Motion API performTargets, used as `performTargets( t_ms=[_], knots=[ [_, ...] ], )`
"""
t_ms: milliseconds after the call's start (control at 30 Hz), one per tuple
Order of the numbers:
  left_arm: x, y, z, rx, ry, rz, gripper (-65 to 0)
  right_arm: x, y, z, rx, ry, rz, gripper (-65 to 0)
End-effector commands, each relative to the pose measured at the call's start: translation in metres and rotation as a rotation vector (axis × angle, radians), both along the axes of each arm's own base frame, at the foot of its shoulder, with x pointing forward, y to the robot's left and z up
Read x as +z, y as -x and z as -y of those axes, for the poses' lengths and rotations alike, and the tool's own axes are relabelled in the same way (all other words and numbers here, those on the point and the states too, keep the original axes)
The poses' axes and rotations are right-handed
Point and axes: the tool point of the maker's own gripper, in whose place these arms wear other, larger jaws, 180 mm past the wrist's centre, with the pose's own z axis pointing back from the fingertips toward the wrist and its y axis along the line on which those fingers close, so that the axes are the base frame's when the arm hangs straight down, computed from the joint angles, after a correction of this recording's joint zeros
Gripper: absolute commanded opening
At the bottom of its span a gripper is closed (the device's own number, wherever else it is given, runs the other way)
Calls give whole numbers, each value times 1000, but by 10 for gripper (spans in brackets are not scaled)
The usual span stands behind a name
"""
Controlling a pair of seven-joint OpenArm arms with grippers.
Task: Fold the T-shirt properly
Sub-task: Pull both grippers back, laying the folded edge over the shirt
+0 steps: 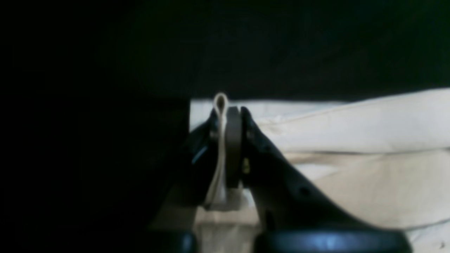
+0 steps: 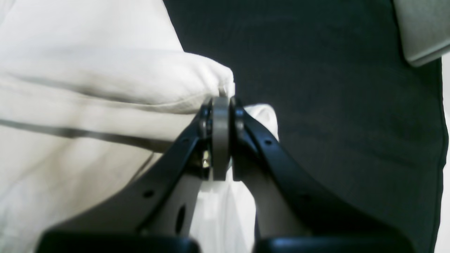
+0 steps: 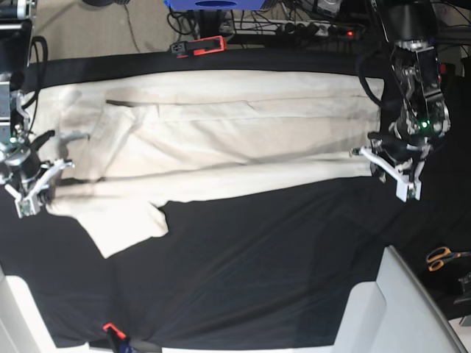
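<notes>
Our right gripper point(image 3: 33, 193) pinches one end of the shirt point(image 3: 221, 147), which lies stretched across the black cloth point(image 3: 257, 257); our left gripper point(image 3: 394, 173) clamps a thin fold at the other end. It looks light and limp, so we judge edges and corners the best holds.

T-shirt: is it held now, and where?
Yes. The left gripper pinches a T-shirt edge fold; the right gripper pinches its opposite end.
</notes>
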Motion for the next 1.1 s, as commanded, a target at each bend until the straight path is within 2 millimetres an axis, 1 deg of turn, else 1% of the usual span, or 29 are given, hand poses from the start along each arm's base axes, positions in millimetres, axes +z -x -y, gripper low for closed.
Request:
performTargets(
  t_ms=[0, 33, 100, 167, 200, 267, 333, 400, 467, 500, 567, 667, 733, 833, 900, 967, 1067],
  knots=[
    [16, -12, -5, -5, -18, 54, -650, 15, -9, 9, -9, 13, 38, -650],
    [12, -7, -5, -6, -18, 41, -650, 13, -7, 10, -12, 15, 24, -650],
    [11, -3, -5, -7, -23, 36, -650, 7, 0, 10, -12, 17, 4, -650],
    [14, -3, -7, -11, -31, 41, -650, 10, -1, 6, -5, 18, 13, -650],
    [14, -2, -6, -12, -31, 41, -650, 8, 2, 2, -2, 10, 10, -650],
    [12, 2, -7, -13, -35, 34, -650, 11, 3, -2, 5, 11, 16, -650],
    [15, 0, -7, -15, -37, 43, -650, 7, 9, -2, 3, 22, -25, -650],
    [12, 6, -6, -17, -39, 30, -650, 5, 13, -3, 0, 32, -61, -650],
    [15, 6, -5, -23, -43, 37, -650, 6, 17, -7, 6, 35, -66, -650],
    [16, 5, -3, -31, -44, 40, -650, 6, 18, -11, 10, 30, -64, -650],
    [11, 8, 7, -60, -41, 24, -650, 7, 18, -16, 15, 22, -57, -650],
    [8, 8, 15, -95, -47, 12, -650, 2, 23, -16, 13, 23, -70, -650],
    [6, 13, 16, -98, -47, 4, -650, -2, 26, -15, 7, 24, -92, -650],
    [11, 13, 16, -102, -52, 17, -650, -2, 27, -12, 7, 32, -97, -650],
    [15, 11, 14, -105, -62, 24, -650, -1, 27, -10, 7, 37, -97, -650],
    [17, 11, 3, -109, -90, 18, -650, 2, 26, -3, 9, 56, -96, -650],
    [17, 11, 0, -110, -96, 17, -650, 3, 27, 1, 8, 65, -98, -650]
  ],
)
